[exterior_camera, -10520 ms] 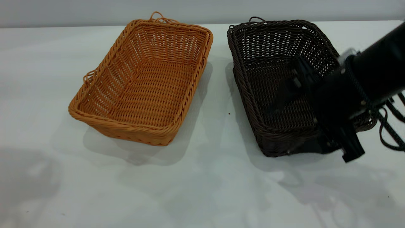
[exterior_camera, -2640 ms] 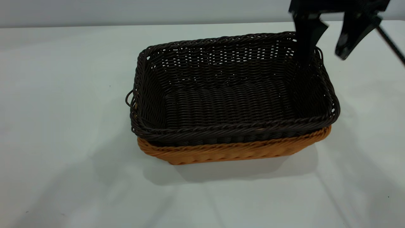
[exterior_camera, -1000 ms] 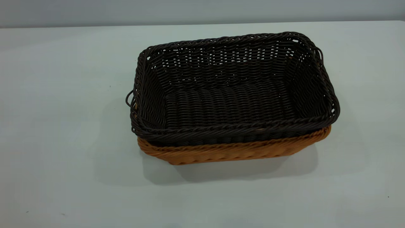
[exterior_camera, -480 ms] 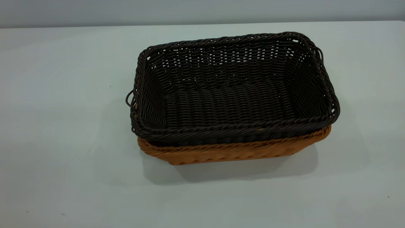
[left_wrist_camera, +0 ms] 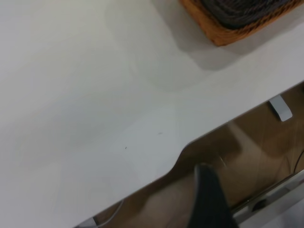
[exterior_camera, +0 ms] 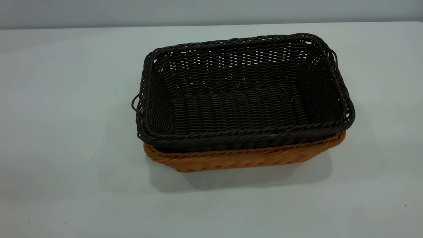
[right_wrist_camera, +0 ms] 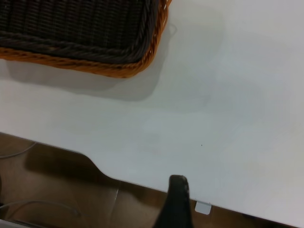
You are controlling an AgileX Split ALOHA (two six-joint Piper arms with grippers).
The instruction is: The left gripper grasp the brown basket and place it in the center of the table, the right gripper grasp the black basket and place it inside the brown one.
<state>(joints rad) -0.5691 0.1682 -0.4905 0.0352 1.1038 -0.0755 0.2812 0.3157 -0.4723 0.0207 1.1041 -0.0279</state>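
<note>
The black basket (exterior_camera: 244, 105) sits nested inside the brown basket (exterior_camera: 244, 158) near the middle of the table (exterior_camera: 66, 99). Only the brown basket's front wall and rim show beneath it. Neither gripper is in the exterior view. In the left wrist view my left gripper (left_wrist_camera: 205, 172) shows as a single dark tip beyond the table's edge, far from the brown basket's corner (left_wrist_camera: 213, 31). In the right wrist view my right gripper (right_wrist_camera: 178, 184) is also a single dark tip off the table's edge, well away from the black basket (right_wrist_camera: 71, 23) and the brown rim (right_wrist_camera: 109, 70). Both hold nothing.
The table's near edge with a curved notch runs through both wrist views, with brown floor beyond it. A small white bracket (left_wrist_camera: 281, 108) hangs under the edge; one also shows in the right wrist view (right_wrist_camera: 203, 207). A grey wall lies behind the table.
The baskets lay side by side at first and are now nested at the centre. The right gripper, open over the right end 2.6 s ago, has left the exterior view. Neither basket moved in the last second.
</note>
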